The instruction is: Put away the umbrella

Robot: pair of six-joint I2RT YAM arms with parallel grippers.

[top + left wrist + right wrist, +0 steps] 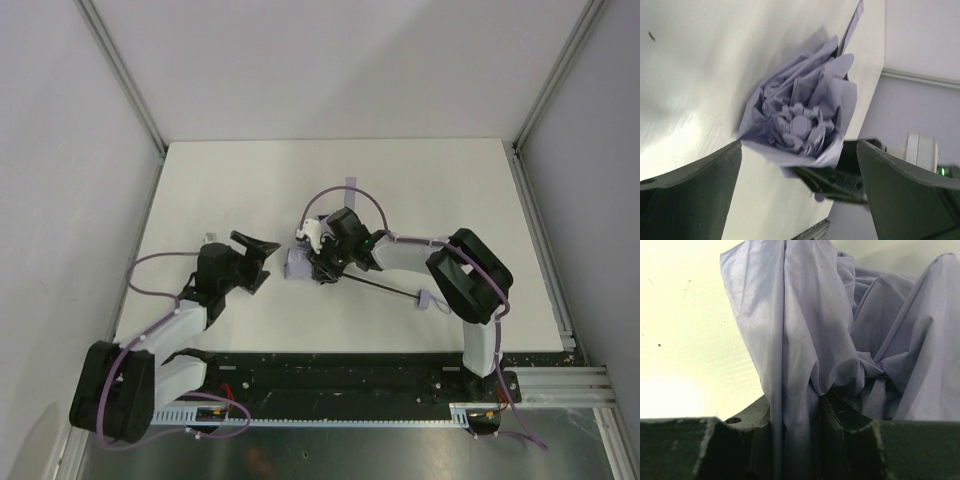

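From above, the left gripper is spread wide, with the umbrella just off its tips, untouched. The right gripper is clamped on the canopy; the black shaft runs back behind it to the handle. In the left wrist view, the bunched canopy sits end-on ahead, between the parted fingers. In the right wrist view, a fold of fabric is pinched between the narrow jaws.

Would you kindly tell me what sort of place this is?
Probably a robotics lab test cell: a white table walled by plain white panels in aluminium framing, with a left arm and right arm bolted to a black rail.
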